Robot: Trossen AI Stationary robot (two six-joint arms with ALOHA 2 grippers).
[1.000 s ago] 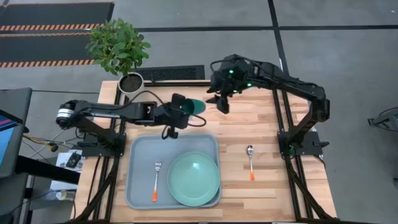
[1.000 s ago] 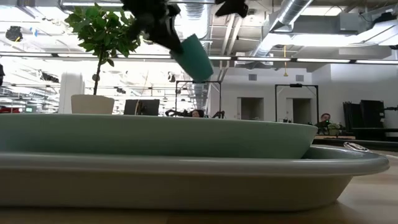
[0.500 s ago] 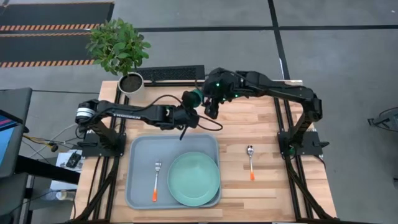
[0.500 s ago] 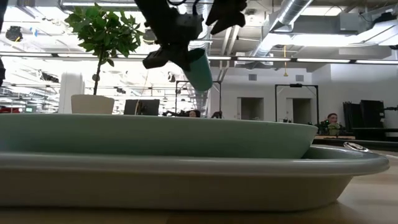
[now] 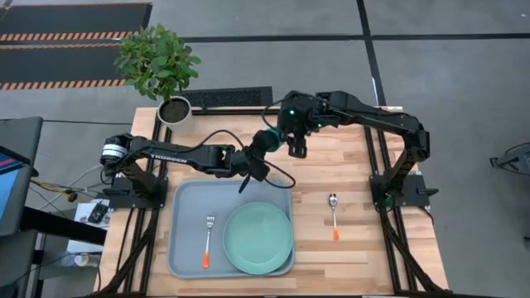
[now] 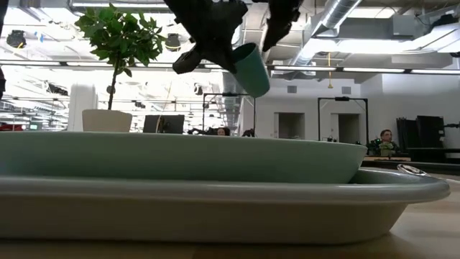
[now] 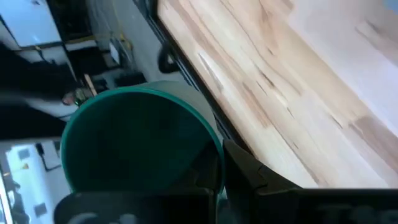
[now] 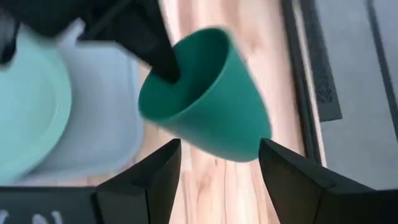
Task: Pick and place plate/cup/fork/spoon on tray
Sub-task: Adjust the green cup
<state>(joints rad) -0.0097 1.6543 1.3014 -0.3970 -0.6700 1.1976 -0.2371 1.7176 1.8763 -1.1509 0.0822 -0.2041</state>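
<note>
Tray [image 5: 186, 248]: lay at the near left of the bench [image 5: 348, 257], already carrying the plate [image 5: 257, 238] on its right half and the fork [image 5: 208, 240] on its left, handle toward the near edge.
Spoon [image 5: 333, 213]: lay on bare wood right of the tray, long axis near to far, bowl at the far end; the right arm looked the nearer one to it.
Left tool [image 5: 261, 149]: clenched on the cup [image 5: 267, 137], one finger [image 8: 163, 59] inside the rim, holding it tilted in the air above the bench, just beyond the tray's far right corner.
Key relation: the cup sat directly in front of the right tool [image 8: 214, 168], its body lined up with the gap between the fingers, mouth turned toward the tray.
Right tool: part open and gripping nothing, fingers [image 8: 291, 177] flanking the cup without touching it.
Judgement: a handover looked likely.
</note>
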